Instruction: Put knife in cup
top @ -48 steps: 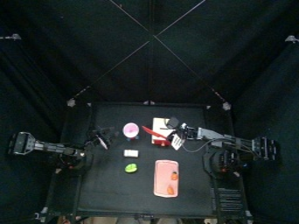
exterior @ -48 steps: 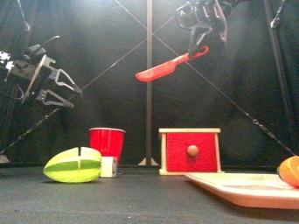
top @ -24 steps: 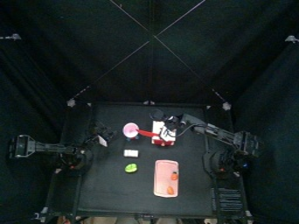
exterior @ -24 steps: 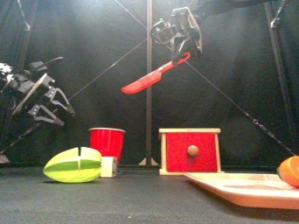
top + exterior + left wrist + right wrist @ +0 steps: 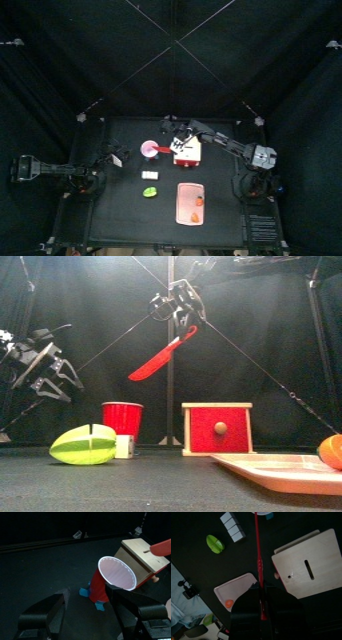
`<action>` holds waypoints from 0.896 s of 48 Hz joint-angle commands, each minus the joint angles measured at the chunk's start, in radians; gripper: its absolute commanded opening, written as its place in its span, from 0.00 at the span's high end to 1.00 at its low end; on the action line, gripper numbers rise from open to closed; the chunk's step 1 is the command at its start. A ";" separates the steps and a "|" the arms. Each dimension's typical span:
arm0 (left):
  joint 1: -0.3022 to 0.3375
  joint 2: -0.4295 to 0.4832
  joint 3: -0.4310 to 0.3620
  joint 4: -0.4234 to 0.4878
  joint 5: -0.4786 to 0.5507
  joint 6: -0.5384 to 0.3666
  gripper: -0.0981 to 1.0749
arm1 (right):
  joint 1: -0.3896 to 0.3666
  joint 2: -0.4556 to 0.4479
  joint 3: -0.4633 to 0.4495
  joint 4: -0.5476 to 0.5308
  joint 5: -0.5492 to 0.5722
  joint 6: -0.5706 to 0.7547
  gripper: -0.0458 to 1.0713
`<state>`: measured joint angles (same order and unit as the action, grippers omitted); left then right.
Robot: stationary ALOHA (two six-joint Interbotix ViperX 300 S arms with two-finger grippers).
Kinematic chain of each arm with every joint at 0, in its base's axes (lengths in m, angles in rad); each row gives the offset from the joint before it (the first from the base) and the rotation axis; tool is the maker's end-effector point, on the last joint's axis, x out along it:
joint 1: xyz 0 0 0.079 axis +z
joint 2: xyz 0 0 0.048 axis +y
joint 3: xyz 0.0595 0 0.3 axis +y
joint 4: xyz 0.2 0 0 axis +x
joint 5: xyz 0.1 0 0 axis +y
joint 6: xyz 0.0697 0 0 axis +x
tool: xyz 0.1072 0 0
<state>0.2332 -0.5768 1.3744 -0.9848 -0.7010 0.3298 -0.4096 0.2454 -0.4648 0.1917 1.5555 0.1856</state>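
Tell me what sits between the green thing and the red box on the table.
In the front view, the cup stands between the green thing and the red box.

One red knife (image 5: 163,352), one pink cup (image 5: 122,417), one red-and-white box (image 5: 218,428), one tray (image 5: 281,470), one green fruit (image 5: 83,445)

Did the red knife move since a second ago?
Yes. In the front view the knife slid left, from above the red box toward above the cup, hanging steeper from the right gripper.
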 commanded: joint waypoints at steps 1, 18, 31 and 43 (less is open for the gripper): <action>0.002 0.000 -0.009 0.005 -0.002 0.000 0.13 | -0.005 0.028 -0.097 0.000 0.051 -0.005 0.73; 0.002 0.000 -0.009 0.006 0.020 0.000 0.13 | -0.005 0.212 -0.342 -0.005 0.181 -0.040 0.73; -0.003 -0.002 -0.009 0.006 0.029 0.000 0.13 | -0.006 0.265 -0.400 -0.026 0.186 -0.048 0.73; -0.003 -0.002 -0.008 0.006 0.029 0.000 0.13 | -0.005 0.296 -0.420 -0.035 0.186 -0.049 0.73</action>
<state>0.2301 -0.5783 1.3760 -0.9833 -0.6688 0.3298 -0.4096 0.5614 -0.8544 0.1565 1.7411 0.1396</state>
